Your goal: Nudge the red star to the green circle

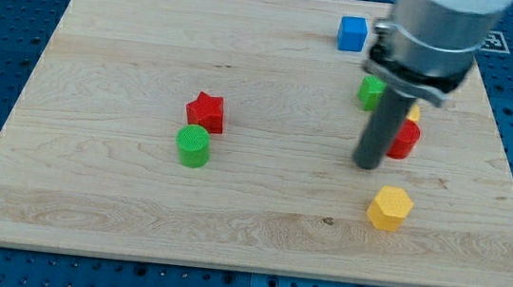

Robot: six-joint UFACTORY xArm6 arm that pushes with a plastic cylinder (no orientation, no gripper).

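The red star [206, 111] lies left of the board's middle. The green circle [193, 145] sits just below it, touching or nearly touching. My tip [367, 165] rests on the board far to the right of both, just left of a red block [405, 139] and above a yellow hexagon [390, 207].
A blue cube [351, 33] sits near the view's top. A green block [370, 91] is partly hidden behind the rod, and a sliver of a yellow block [415, 113] shows above the red block. The wooden board [87, 212] ends on a blue pegboard surround.
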